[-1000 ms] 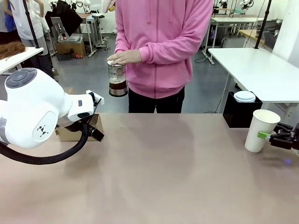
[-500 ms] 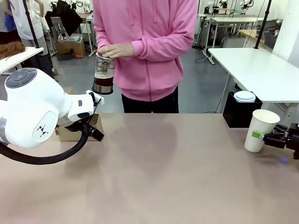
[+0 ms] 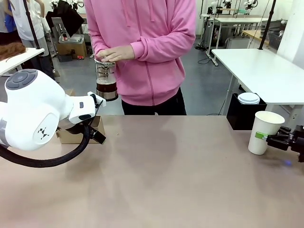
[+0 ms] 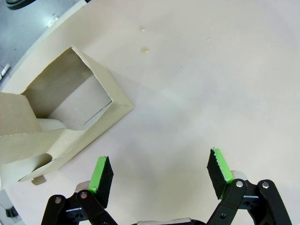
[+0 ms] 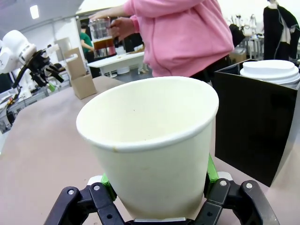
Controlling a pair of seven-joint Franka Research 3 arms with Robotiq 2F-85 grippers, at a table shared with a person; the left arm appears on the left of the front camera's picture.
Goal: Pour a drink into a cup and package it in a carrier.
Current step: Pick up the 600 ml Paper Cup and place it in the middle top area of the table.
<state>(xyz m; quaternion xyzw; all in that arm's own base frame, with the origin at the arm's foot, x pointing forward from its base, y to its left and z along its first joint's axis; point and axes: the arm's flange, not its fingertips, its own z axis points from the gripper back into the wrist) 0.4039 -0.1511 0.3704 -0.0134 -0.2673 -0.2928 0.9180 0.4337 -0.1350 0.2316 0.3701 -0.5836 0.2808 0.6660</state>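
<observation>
Drink (image 3: 106, 89), dark brown under a paler foam band, fills the lower part of a glass French press (image 3: 106, 76) with a shiny steel frame. The person's hands (image 3: 115, 53) hold the press off the table at about 11 o'clock in the front view, one hand cupped over the plunger top. The white paper cup (image 3: 264, 129) stands upright at 3 o'clock, near the table edge and well apart from the press; its inside looks dry and empty. The right gripper (image 3: 268, 138) is closed on the cup at about mid-height on its wall, a green pad pressed to each side. The left gripper (image 4: 161, 173) hangs spread wide and empty over bare tabletop, just beside the brown cardboard carrier (image 4: 56, 140) at 9 o'clock. White dome lids (image 3: 248, 98) are stacked on a black box (image 3: 240, 116) at 2 o'clock, behind the cup. The step in hand appears to be readying the pour, with the cup steadied and nothing yet poured. The next move calls for the right gripper to lift the cup off the table, keeping it upright; pouring, lidding and loading into the carrier remain.
</observation>
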